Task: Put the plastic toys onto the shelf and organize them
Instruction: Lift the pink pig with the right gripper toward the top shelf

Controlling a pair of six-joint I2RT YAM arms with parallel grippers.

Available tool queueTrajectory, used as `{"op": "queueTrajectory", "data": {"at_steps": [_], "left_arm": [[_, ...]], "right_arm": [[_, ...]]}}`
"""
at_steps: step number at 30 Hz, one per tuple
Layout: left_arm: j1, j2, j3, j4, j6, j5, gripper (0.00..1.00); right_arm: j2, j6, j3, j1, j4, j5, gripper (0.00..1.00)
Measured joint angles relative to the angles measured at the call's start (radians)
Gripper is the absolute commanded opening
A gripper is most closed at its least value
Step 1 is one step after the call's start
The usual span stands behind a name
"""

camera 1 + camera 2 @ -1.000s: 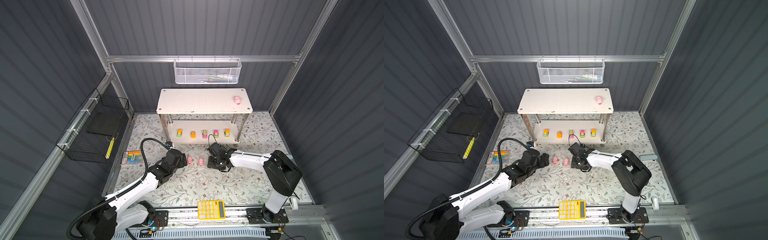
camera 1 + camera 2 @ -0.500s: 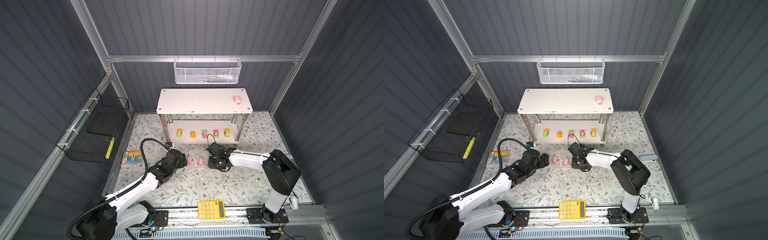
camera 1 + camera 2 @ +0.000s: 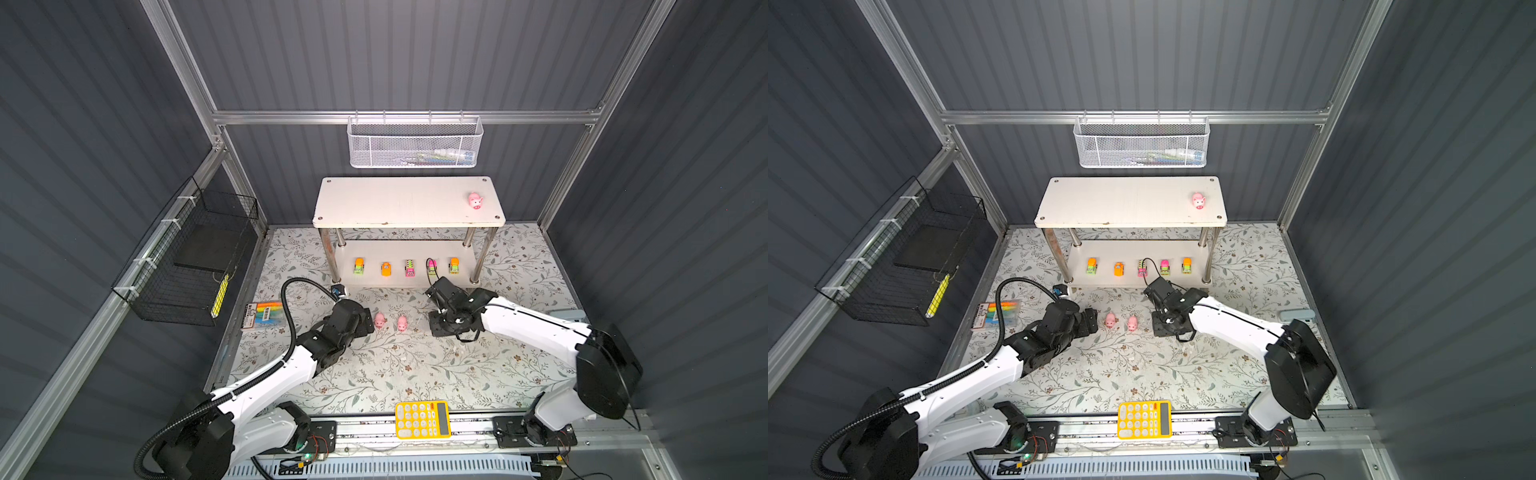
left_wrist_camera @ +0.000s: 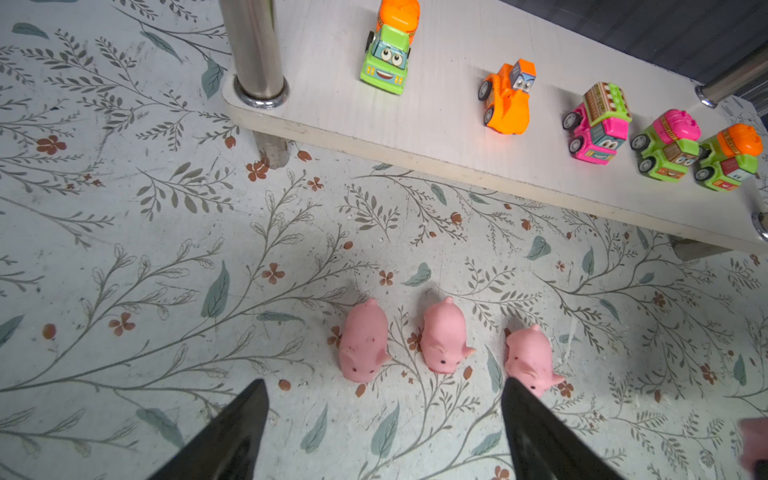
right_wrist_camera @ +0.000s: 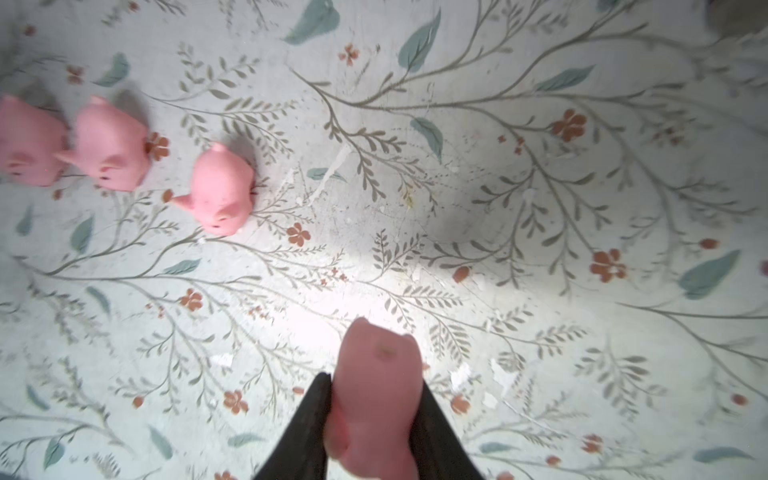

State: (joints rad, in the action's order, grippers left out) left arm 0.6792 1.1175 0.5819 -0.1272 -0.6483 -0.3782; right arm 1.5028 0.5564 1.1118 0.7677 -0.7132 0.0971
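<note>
jaws of the right gripper (image 5: 372, 380) are pressed in on a pink pig (image 5: 374, 407), pinching its body from both sides, with one end sticking out beyond the fingertips; whether it is clear of the bench (image 5: 540, 208) cannot be told. jaws of the left gripper (image 4: 384, 382) are spread wide and hold nothing. just ahead of the left jaws three more pigs stand in a row on the floral bench cover, snouts turned toward the jaws: the first pig (image 4: 363, 340) and the middle pig (image 4: 442, 336) face the gap, and the third pig (image 4: 530, 359) is partly hidden behind one fingertip (image 4: 517, 399). the third pig is the one nearest the right jaws, off to their side and apart from them. in both top views only two of these pigs show, between the two sets of jaws. farther ahead of the left jaws, beyond the pigs, stands the shelf (image 3: 395, 203); five toy vehicles (image 4: 505, 97) in orange, green and pink sit in a row on its lower board. a fifth pig (image 3: 475, 200) stands on the top board, at the end on the right jaws' side. behind both sets of jaws, at the bench's near edge, lies a yellow calculator (image 3: 422, 419); a marker pack (image 3: 264, 316) lies outward of the left jaws. a white mesh basket (image 3: 415, 143) hangs on the wall above the shelf, and a black wire basket (image 3: 187, 262) on the side wall.
</note>
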Motion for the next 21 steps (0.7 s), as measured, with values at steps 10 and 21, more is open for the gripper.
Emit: {"op": "queueTrajectory", "data": {"at_steps": [10, 21], "left_arm": [[0.0, 0.018, 0.0, 0.001, 0.0, 0.004, 0.88], [0.0, 0.026, 0.0, 0.01, 0.0, 0.012, 0.88]], "right_arm": [[-0.14, -0.166, 0.457, -0.032, -0.37, 0.006, 0.31], [0.079, -0.314, 1.04, -0.07, -0.622, 0.053, 0.31]]}}
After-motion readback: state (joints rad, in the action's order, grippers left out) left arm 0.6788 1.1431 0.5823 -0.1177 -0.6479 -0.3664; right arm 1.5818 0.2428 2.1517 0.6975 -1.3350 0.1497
